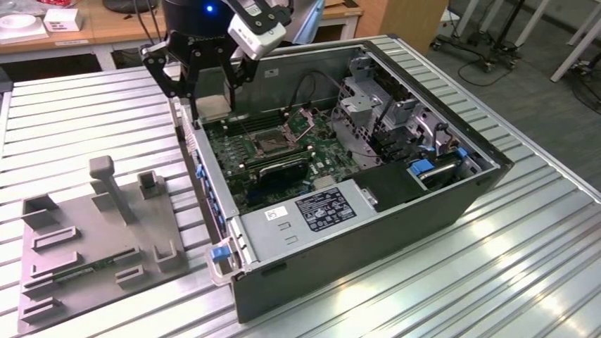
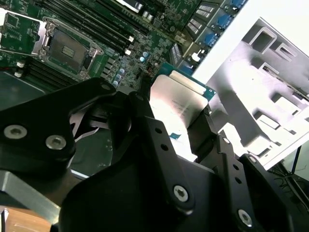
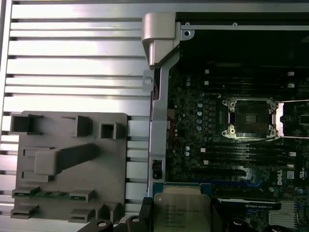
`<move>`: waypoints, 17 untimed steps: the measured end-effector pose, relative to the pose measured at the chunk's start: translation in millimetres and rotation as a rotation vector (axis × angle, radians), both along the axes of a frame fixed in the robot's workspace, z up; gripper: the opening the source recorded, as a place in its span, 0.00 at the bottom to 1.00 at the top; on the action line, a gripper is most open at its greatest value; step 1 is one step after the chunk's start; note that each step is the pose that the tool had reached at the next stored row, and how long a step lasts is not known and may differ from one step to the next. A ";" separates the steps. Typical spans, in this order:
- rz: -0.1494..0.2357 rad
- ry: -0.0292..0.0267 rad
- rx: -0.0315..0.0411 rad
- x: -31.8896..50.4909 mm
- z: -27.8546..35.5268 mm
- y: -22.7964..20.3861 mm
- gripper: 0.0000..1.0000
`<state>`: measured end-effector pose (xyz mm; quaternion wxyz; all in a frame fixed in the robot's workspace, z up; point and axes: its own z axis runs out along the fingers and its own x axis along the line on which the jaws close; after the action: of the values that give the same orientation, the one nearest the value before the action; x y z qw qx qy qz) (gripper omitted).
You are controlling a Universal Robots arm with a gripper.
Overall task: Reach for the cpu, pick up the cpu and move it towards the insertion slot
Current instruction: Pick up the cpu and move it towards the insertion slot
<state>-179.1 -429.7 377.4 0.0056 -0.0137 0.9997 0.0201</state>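
1. Open computer case [image 1: 376, 232]: I see it lying on its side, centre of the exterior view, interior exposed.
2. Green motherboard [image 1: 249, 158]: inside the case, toward its 9 o'clock half.
3. Long black memory slots [image 3: 241, 157]: on the motherboard, in parallel rows.
4. Power supply box [image 1: 310, 211]: at the case's 6 o'clock end, white label on top.
5. Blue latch [image 1: 222, 255]: on the case's 7 o'clock corner.
6. Grey plastic tray [image 1: 84, 246]: at 8 o'clock from the case, close beside it, with raised posts and recesses.
7. Ribbed metal table [image 1: 84, 120]: I note it beneath everything.
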 end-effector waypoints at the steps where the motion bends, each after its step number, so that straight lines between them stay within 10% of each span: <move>1: 0.000 0.0000 0.0000 0.7 0.0 0.4 0.55; 17: 0.000 0.0001 -0.0001 13.6 -1.1 9.5 0.55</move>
<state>-165.6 -420.2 376.3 0.0056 -0.0137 0.9997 0.0201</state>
